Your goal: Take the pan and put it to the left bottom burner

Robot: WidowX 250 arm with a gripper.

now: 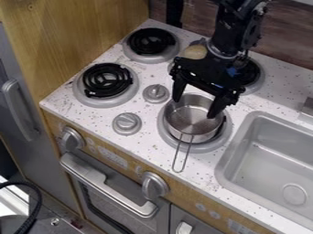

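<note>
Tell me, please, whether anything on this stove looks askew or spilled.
Slightly askew: the pan sits off-centre on its burner, leaving black coil exposed at its right. I see no spill.

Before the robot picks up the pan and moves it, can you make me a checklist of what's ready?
1. Pan upright: ok, standing on the bottom right burner.
2. Gripper at the pan: ok, right above it.
3. Gripper open: ok, its fingers are spread apart.
4. Pan held tight: not ok, the fingers aren't squeezing it.
5. Fingers touching the pan: cannot tell.
6. Left bottom burner free for the pan: ok, nothing sits on its black coil.
</note>
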